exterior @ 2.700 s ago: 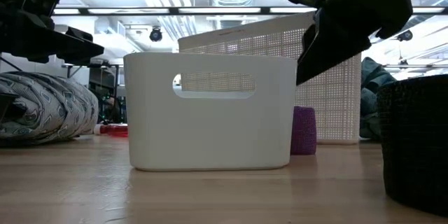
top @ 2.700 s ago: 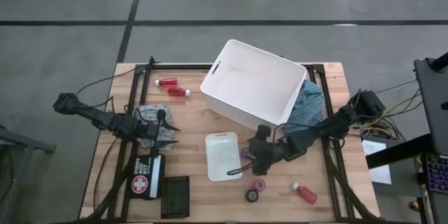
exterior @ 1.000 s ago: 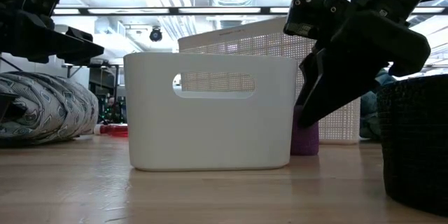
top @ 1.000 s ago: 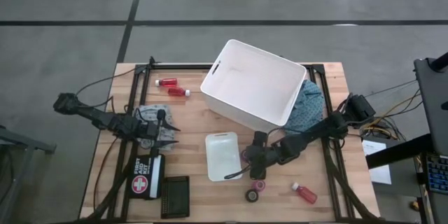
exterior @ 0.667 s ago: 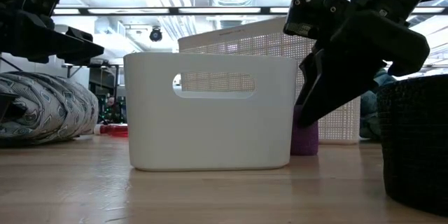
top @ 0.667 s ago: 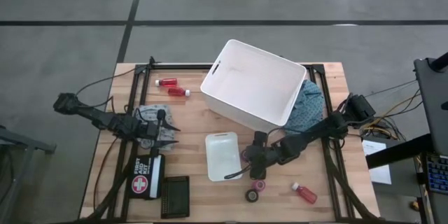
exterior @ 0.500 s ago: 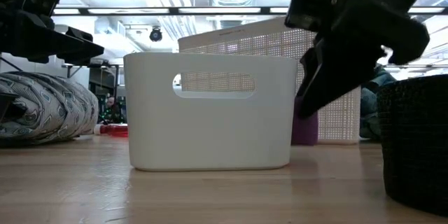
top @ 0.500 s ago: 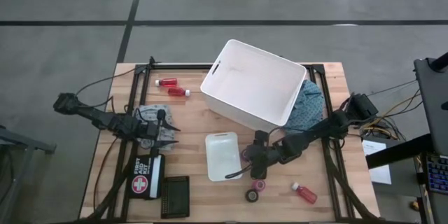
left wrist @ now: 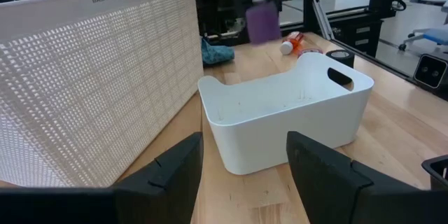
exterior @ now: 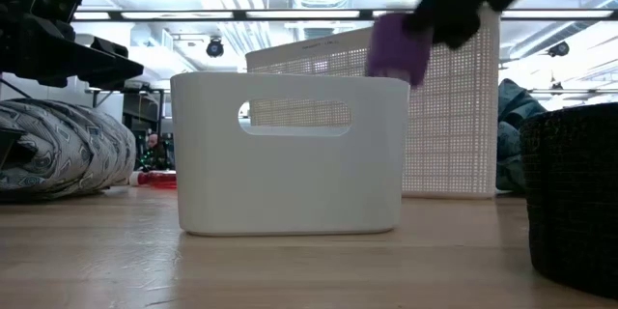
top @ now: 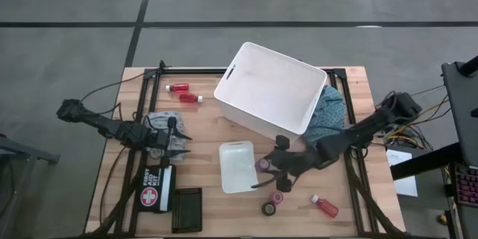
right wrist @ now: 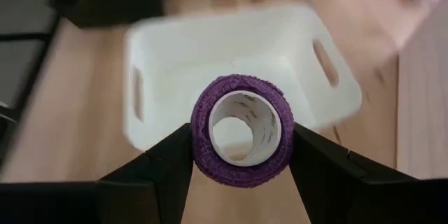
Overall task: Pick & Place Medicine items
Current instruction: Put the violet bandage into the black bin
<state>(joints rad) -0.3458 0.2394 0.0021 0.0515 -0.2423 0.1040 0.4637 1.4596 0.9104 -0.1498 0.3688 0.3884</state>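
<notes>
Your right tool (top: 267, 168) is clamped on a purple tape roll (right wrist: 243, 127), one dark finger pressed against each side of it. In the right wrist view the roll faces you end-on, its white core visible, with the small white bin (right wrist: 231, 70) lying below it. From above, the roll sits just off the bin's right edge, lifted clear of the wooden worktop (top: 209, 127). The level view shows the same roll (exterior: 398, 46) raised above the bin's rim (exterior: 290, 154).

Your left tool (top: 179, 143) waits over the left half of the worktop, beside a folded patterned cloth (top: 154, 120). Its fingers stand apart with nothing between them, as the left wrist view shows.

Two small red bottles with white caps lie on their sides near the far left edge: one (top: 178, 87) farther back, one (top: 190, 98) just beside the large white basket (top: 272, 89). A third red bottle (top: 324, 206) lies near the front right. A pink tape roll (top: 277, 196) and a dark tape roll (top: 269, 208) sit close together on the worktop in front of the right tool.

A first aid pouch (top: 153, 190) and a dark mesh case (top: 187, 209) lie at the front left. A teal cloth (top: 328, 112) rests against the basket's right side.
</notes>
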